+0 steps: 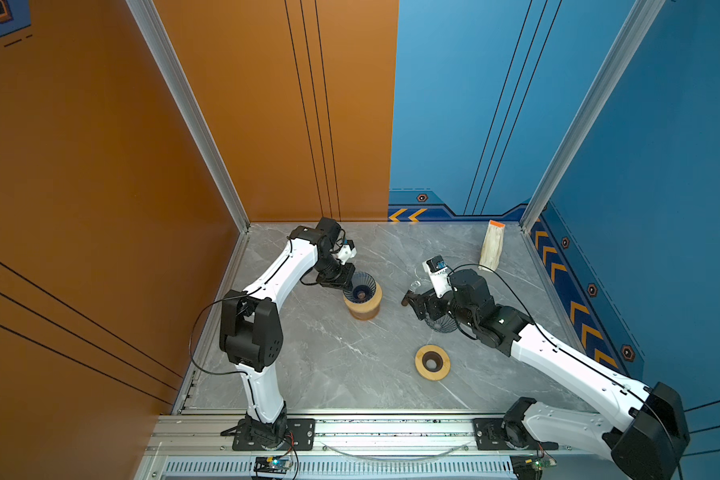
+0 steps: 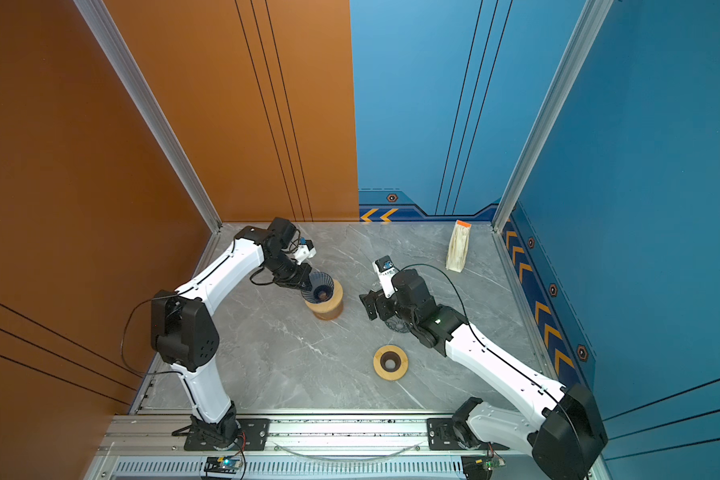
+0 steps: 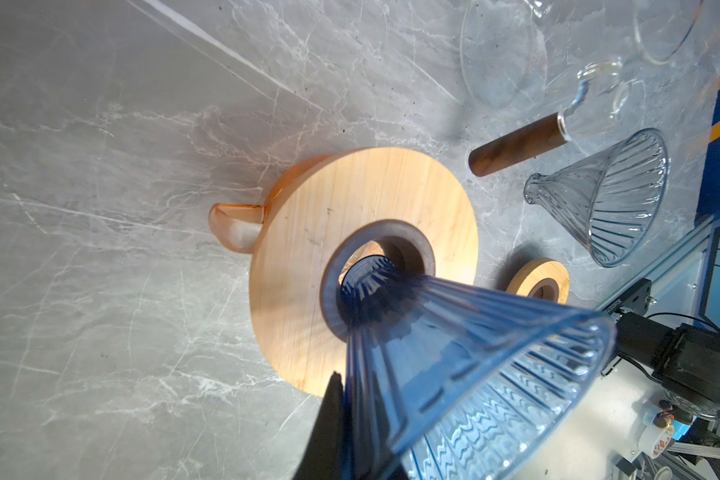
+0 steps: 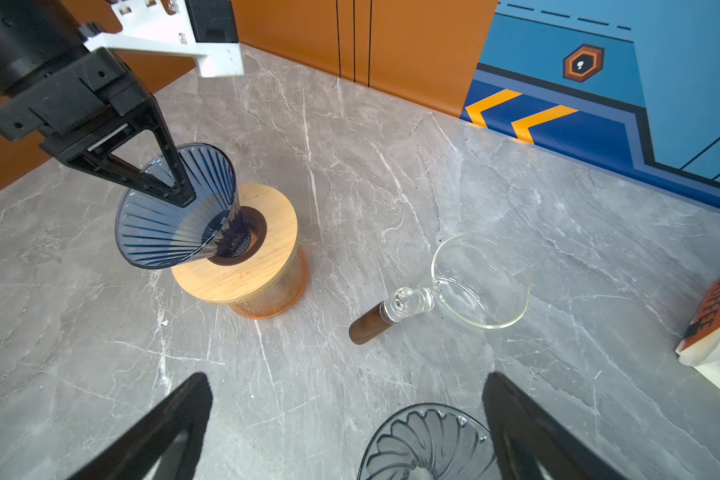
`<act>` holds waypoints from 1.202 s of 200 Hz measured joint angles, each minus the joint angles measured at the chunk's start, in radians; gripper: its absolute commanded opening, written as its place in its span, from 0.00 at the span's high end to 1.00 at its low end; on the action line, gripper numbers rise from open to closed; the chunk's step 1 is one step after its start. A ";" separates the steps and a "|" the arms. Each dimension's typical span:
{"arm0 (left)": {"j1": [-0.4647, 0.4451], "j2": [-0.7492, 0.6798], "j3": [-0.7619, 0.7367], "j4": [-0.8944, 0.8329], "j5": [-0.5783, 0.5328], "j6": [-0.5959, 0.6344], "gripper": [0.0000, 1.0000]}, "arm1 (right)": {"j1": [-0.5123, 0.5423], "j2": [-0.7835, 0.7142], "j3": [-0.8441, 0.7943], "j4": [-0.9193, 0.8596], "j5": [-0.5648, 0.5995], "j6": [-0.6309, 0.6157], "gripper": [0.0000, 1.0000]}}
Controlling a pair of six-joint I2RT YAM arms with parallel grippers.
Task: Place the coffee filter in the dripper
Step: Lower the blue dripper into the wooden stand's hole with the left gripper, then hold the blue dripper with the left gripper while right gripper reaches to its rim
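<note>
The right claw (image 1: 411,301) hangs spread wide and empty over a clear dripper (image 4: 429,440). Beyond it, the left claw (image 4: 179,193) pinches the rim of the blue dripper (image 4: 154,237), which is tilted with its tip in the wooden ring (image 4: 267,266). Farthest back on the tabletop (image 1: 329,353) sits the filter pack (image 1: 492,245). It is paper, so probably light, floppy and easily creased; pinch one edge gently.

Bright, even light, soft shadows; wrist views bend and blur at edges.
</note>
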 measured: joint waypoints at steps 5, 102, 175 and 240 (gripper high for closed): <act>0.000 0.000 0.000 -0.001 0.000 0.002 0.91 | 0.000 0.003 0.001 0.000 0.000 0.000 0.00; -0.005 0.050 0.055 -0.030 -0.026 -0.005 0.82 | 0.000 0.069 0.084 -0.039 -0.018 0.014 0.00; -0.005 0.050 0.090 -0.022 -0.040 -0.033 0.70 | 0.029 0.217 0.254 -0.135 -0.039 0.031 0.01; 0.003 -0.010 0.054 0.026 -0.039 -0.071 0.65 | 0.067 0.364 0.419 -0.233 -0.067 0.059 0.08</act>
